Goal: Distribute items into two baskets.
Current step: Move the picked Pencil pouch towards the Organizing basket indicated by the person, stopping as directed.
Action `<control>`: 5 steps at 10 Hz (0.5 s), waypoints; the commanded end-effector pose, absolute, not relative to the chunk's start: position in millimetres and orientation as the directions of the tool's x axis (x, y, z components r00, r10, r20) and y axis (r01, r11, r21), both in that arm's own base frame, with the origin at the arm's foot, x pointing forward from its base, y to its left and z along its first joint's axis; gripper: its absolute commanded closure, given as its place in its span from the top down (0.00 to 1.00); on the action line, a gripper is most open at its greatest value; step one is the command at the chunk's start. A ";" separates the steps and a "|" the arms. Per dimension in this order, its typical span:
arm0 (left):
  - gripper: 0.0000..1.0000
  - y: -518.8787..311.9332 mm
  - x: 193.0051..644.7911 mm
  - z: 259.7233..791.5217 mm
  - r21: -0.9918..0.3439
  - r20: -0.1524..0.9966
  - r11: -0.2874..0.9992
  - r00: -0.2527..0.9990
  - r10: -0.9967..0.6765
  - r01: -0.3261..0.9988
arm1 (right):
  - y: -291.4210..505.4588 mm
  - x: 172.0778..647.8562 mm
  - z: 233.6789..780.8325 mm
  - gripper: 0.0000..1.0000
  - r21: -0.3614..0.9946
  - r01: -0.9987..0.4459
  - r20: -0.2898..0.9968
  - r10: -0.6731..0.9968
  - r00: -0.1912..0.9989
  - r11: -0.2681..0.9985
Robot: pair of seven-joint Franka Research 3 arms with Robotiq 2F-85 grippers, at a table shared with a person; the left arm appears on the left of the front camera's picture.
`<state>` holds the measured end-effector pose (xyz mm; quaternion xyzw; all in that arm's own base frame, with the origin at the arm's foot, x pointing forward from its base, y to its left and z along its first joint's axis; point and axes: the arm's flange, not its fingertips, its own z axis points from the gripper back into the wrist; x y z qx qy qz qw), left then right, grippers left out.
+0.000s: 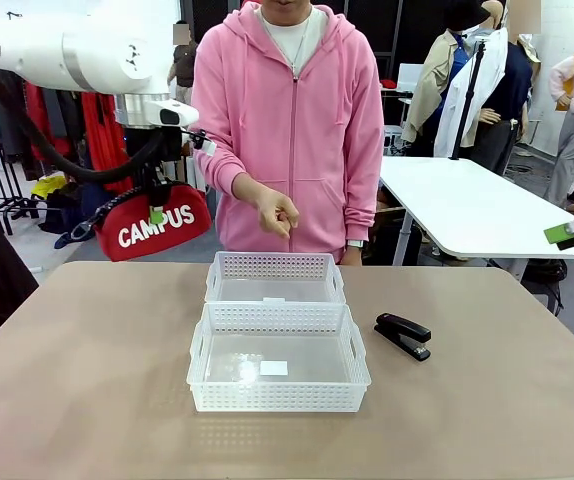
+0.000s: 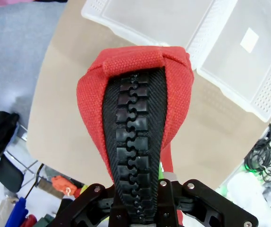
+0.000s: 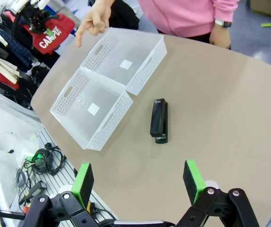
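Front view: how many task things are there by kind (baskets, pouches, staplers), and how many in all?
Baskets: 2, the farther basket and the nearer basket, both white lattice.
Pouches: 1, the red CAMPUS zip pouch, held off the table by the left gripper.
Staplers: 1, the black stapler, on the table.
Total: 4

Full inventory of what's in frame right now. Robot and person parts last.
pouch: 1, red with white CAMPUS lettering, in the air off the table's far left
stapler: 1, black, on the table right of the nearer basket
nearer basket: 1, white, mid-table
farther basket: 1, white, butted against the nearer one
table: 1, tan
white table: 1, behind, right
person's hand: 1, pointing down near the farther basket
left gripper: 1, black, shut on the pouch
right gripper: 1, black, green pads, open above the table
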<state>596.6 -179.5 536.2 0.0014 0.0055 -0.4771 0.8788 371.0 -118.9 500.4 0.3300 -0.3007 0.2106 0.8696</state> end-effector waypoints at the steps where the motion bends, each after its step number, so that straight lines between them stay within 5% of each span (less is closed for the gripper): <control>1: 0.00 -188.3 603.4 534.3 -0.015 0.000 0.525 0.525 -0.851 0.851 | -118.8 372.5 500.6 1.00 0.449 -0.575 0.677 0.160 0.718 0.684; 5: 0.00 -202.3 603.9 517.6 -0.014 0.069 0.494 0.494 -0.867 0.869 | -118.8 372.5 500.6 1.00 0.449 -0.575 0.677 0.160 0.718 0.684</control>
